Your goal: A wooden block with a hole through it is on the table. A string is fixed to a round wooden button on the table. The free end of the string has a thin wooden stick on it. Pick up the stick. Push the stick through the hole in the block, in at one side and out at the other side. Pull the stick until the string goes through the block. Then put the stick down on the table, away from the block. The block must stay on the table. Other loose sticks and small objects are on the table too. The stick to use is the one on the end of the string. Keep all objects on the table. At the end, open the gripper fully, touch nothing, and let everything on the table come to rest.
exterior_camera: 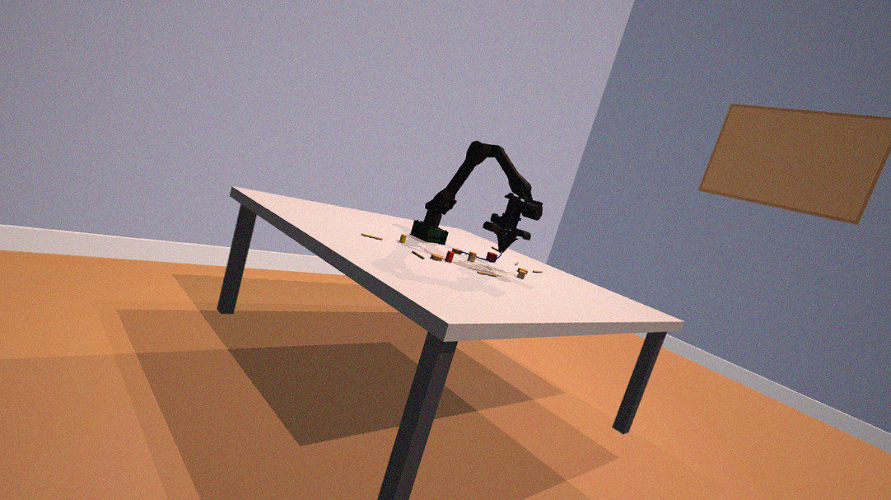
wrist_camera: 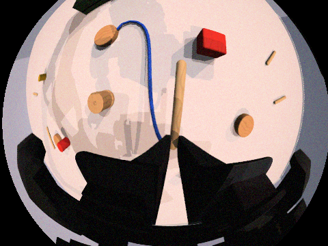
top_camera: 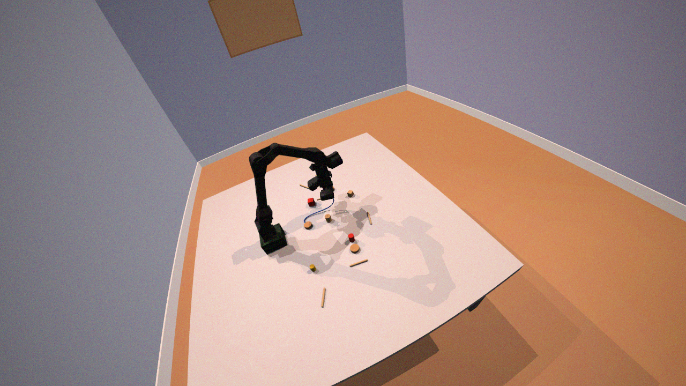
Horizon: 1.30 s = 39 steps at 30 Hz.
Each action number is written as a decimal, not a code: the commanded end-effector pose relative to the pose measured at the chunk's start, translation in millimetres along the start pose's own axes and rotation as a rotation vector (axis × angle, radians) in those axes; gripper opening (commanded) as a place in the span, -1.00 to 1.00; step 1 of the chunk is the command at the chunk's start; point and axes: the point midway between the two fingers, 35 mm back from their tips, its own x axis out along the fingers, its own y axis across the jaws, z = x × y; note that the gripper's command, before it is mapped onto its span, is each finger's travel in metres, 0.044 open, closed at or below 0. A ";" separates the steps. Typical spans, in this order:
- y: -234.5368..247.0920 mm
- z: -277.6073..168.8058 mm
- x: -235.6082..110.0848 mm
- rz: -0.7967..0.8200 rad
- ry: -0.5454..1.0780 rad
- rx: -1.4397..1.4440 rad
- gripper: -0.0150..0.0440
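My gripper (wrist_camera: 173,139) (top_camera: 327,195) (exterior_camera: 503,249) is shut on one end of the thin wooden stick (wrist_camera: 178,98) and holds it a little above the table. The stick points away from me, its free end near a red cube (wrist_camera: 210,43) (top_camera: 311,202). The blue string (wrist_camera: 149,73) (top_camera: 319,209) runs from the held end in a curve to the round wooden button (wrist_camera: 106,35) (top_camera: 307,225). The wooden block with a hole (wrist_camera: 100,101) (top_camera: 328,217) lies to the left of the string, apart from the stick.
A wooden disc (wrist_camera: 244,125) lies close on my right. Two short loose sticks (wrist_camera: 270,57) (wrist_camera: 280,100) lie further right. The arm's base (top_camera: 273,239) stands beyond the button. A red cylinder (top_camera: 351,237), another disc (top_camera: 354,247), a small wooden block (top_camera: 350,193) and more loose sticks (top_camera: 358,262) (top_camera: 323,297) (top_camera: 369,218) are scattered about.
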 end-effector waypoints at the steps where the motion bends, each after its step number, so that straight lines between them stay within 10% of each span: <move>1: 0.7 -5.9 -0.5 0.006 0.003 -0.004 -0.49; 39: 1.9 -55.1 -0.9 0.007 0.019 -0.004 -0.49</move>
